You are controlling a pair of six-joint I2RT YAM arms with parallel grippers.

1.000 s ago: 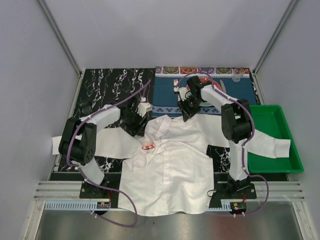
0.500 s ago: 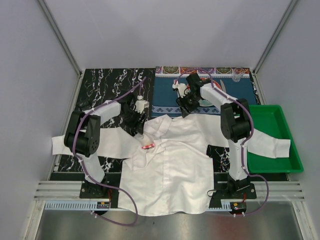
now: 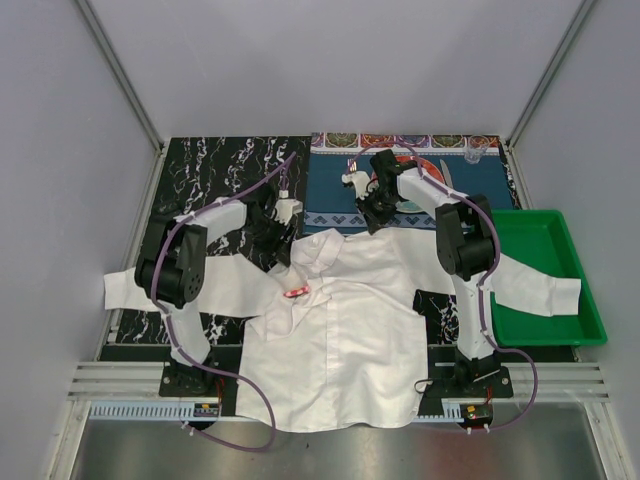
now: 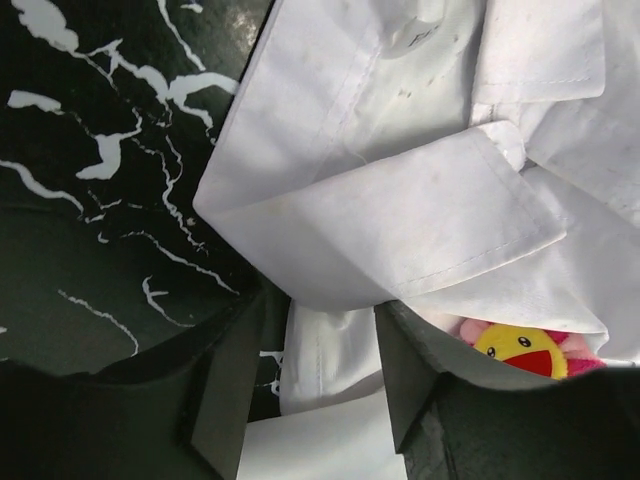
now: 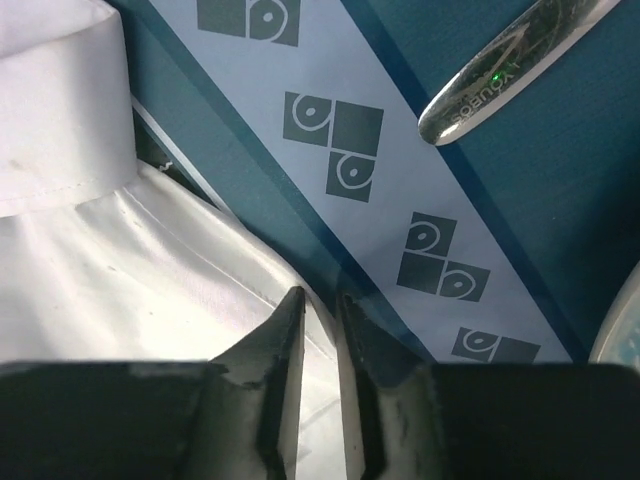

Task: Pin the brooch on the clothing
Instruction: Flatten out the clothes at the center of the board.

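The clothing point(image 3: 340, 320), a white collared shirt, lies spread flat between the arms. The brooch point(image 3: 296, 292), a small pink flower with a yellow centre, sits on its chest left of the placket; it peeks out from under the collar flap behind one finger in the left wrist view point(image 4: 520, 350). My left gripper point(image 3: 277, 250) point(image 4: 320, 345) hovers open at the collar's left side, with shirt fabric point(image 4: 400, 230) lying loose below its jaws. My right gripper point(image 3: 372, 220) point(image 5: 318, 305) is at the shirt's back shoulder edge point(image 5: 150, 270). Its jaws are nearly together, with the shirt's edge in the slim gap.
A teal patterned placemat point(image 3: 335, 190) lies behind the shirt with a red-and-teal plate point(image 3: 418, 192), a fork point(image 3: 350, 165) and a knife point(image 5: 510, 65). A green tray point(image 3: 548, 275) stands at the right, under one sleeve. Black marbled mat point(image 3: 215, 170) covers the left.
The right gripper's jaws have narrowed and it has drawn slightly back toward the placemat. The left arm's elbow has swung inward, with its gripper staying by the collar. The brooch has not moved.
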